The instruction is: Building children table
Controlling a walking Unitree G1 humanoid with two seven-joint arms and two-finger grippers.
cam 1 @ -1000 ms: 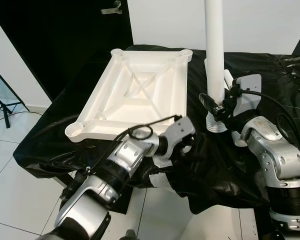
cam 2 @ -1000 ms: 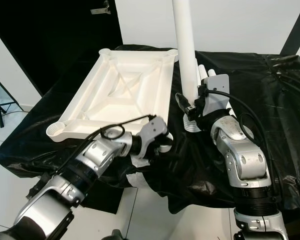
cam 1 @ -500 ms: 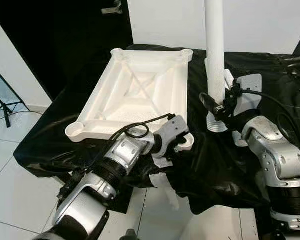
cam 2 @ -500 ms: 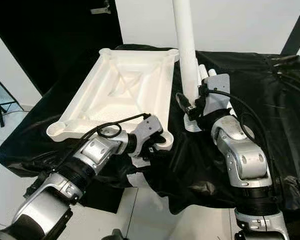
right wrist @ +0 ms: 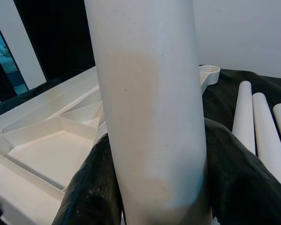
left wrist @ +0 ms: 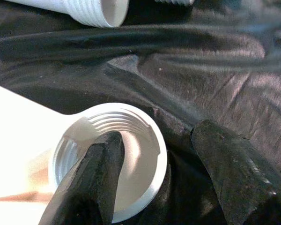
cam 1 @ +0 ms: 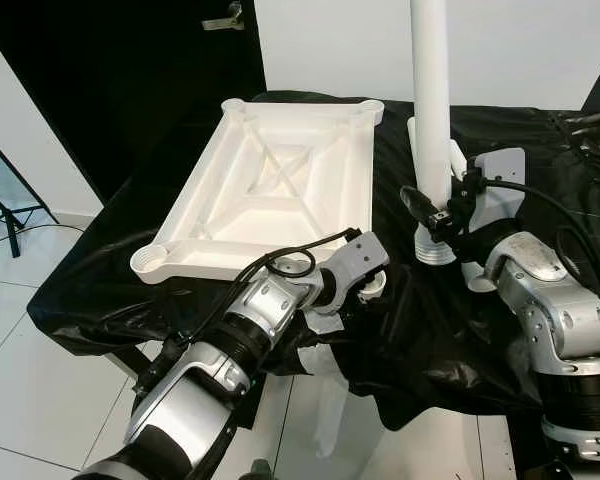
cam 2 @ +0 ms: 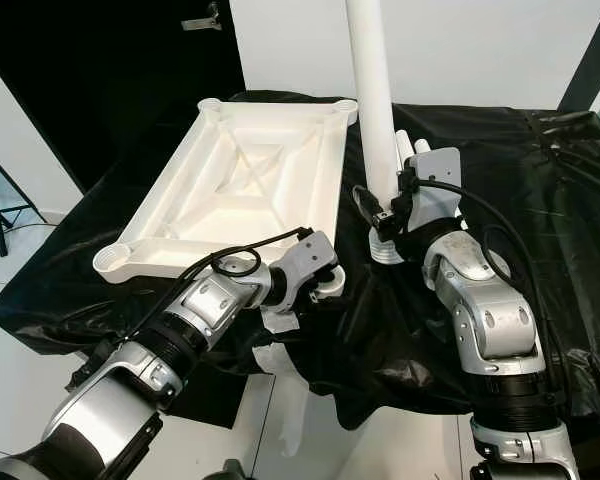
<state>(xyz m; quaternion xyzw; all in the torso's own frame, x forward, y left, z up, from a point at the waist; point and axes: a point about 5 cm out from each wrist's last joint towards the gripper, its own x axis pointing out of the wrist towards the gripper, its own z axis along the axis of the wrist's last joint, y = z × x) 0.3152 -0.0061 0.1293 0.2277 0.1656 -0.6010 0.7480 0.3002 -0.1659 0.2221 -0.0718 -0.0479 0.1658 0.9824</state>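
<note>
A white leg (cam 1: 430,110) was held upright in the closed right gripper (cam 1: 442,205), just right of the threaded corner socket (left wrist: 107,159) hooked by the open left gripper (cam 1: 365,275) at the cloth-covered table's (cam 1: 540,170) front edge.

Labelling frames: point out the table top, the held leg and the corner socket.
table top (cam 1: 280,195), left eye view, ribbed middle
leg (cam 1: 430,100), left eye view, mid shaft
socket (left wrist: 131,136), left wrist view, threaded inner wall

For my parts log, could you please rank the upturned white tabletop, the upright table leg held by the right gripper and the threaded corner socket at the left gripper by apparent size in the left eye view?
1. Upturned white tabletop, clearly largest.
2. Upright table leg; its top runs out of the picture.
3. Threaded corner socket, smallest; the left gripper partly covers it.
</note>
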